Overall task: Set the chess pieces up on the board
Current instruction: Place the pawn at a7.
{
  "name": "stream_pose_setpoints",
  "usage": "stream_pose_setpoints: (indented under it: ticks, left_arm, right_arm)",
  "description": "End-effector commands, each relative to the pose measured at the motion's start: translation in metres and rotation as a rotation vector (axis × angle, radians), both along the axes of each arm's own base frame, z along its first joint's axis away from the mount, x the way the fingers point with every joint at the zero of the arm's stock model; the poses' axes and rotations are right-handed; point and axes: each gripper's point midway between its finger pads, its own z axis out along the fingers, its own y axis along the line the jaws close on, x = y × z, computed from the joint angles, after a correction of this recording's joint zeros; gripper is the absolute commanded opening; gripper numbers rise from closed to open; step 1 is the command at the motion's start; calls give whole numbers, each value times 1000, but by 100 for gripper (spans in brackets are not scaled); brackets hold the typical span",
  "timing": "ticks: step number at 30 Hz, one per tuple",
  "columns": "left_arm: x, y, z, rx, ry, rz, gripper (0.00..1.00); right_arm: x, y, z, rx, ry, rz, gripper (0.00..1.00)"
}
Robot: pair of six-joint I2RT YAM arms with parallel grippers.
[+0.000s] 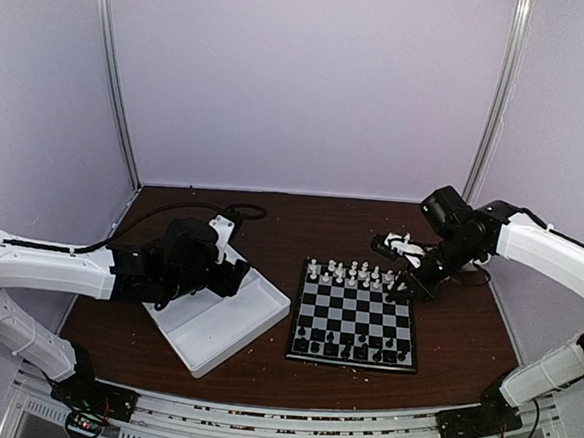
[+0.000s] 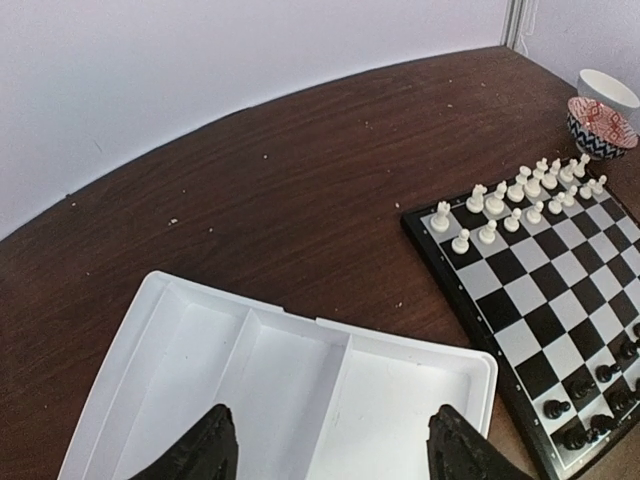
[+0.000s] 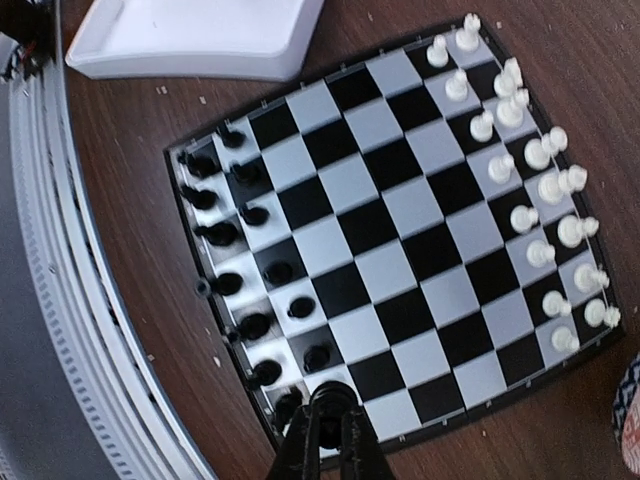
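The board lies right of centre, with black chess pieces along its near rows and white ones along its far rows. My right gripper hangs above the board's right side, shut on a small black chess piece at its tips. In the right wrist view the black pieces fill the board's left two columns. My left gripper stands wide open over the white tray, nothing between its fingers. In that view the board is at the right.
The white three-compartment tray sits left of the board and looks empty. A patterned bowl and a white cup stand beyond the board's far right corner. A metal rail runs along the table's near edge.
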Motion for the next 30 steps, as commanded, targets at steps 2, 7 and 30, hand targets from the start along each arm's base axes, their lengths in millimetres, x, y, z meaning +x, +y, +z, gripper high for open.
stream_pose_setpoints:
  ticks: [2, 7, 30]
  left_arm:
    - [18, -17, 28, -98, -41, -7, 66]
    - [21, -18, 28, -102, -31, -4, 66]
    - [22, -9, 17, -83, 0, 33, 66]
  right_arm:
    - [-16, -55, -36, -207, -115, 5, 6]
    - [-30, -69, -63, -265, -104, 42, 6]
    - [-44, -62, -110, -272, 34, 103, 8]
